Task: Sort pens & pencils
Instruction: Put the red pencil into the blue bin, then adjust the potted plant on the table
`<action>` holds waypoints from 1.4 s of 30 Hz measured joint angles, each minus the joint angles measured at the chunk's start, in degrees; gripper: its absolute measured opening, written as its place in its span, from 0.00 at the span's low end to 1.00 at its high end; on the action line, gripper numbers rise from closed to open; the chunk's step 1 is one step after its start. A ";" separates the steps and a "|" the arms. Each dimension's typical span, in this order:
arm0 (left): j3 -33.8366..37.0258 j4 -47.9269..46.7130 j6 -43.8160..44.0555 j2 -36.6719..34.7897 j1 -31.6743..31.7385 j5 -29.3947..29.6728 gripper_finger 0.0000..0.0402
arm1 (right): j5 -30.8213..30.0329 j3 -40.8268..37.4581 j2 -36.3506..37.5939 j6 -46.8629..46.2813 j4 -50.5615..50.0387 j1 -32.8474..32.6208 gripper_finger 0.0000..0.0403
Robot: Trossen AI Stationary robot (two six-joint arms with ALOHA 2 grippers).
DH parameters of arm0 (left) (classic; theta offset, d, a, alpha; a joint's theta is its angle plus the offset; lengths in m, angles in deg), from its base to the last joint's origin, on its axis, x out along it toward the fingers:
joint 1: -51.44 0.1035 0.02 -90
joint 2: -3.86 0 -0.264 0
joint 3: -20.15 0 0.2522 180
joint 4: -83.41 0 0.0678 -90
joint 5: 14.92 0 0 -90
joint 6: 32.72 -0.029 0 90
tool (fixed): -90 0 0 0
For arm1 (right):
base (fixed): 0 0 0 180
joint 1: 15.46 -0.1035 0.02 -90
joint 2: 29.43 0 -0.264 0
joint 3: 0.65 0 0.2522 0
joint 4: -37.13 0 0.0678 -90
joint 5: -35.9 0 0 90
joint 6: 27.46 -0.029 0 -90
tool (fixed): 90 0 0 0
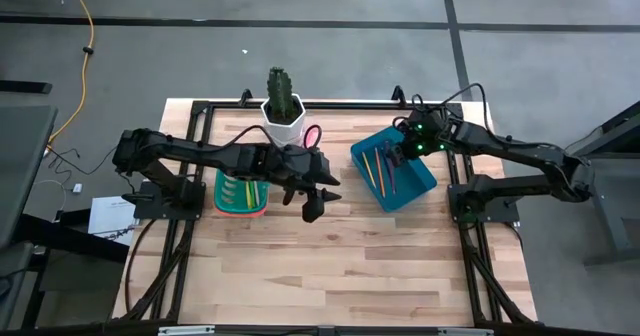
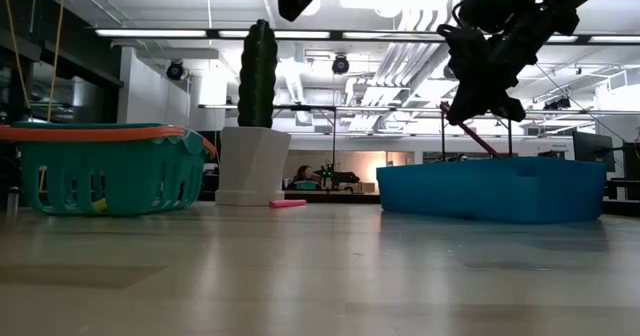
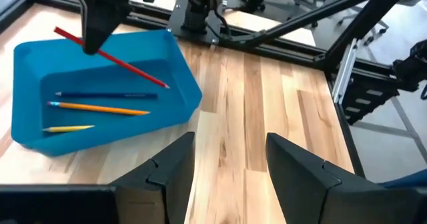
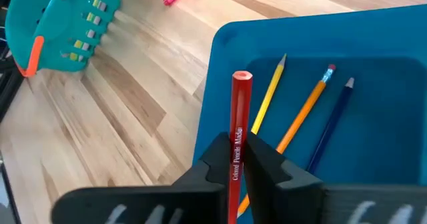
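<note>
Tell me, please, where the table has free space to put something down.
The whole near half of the table, in front of the green basket and blue bin, is bare. The back is crowded: cactus pot, pink pen, left gripper, and right gripper over the bin.

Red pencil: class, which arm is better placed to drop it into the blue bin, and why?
The right. Its pincer is already shut on the red pencil, directly over the blue bin. The left pincer is open, empty, and hangs over bare table beside the bin.
</note>
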 joint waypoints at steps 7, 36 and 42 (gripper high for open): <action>0.00 -1.57 0.00 0.00 -0.02 -0.43 0.43 | -0.62 0.00 0.01 -2.56 0.03 0.00 0.19; -0.05 16.44 -20.80 -17.90 0.14 18.52 0.43 | 18.86 -0.02 0.03 -6.40 52.29 -7.48 0.30; 0.00 2.22 -15.83 -20.08 0.17 28.55 0.43 | 19.08 0.09 -1.49 -5.98 53.29 -6.74 0.30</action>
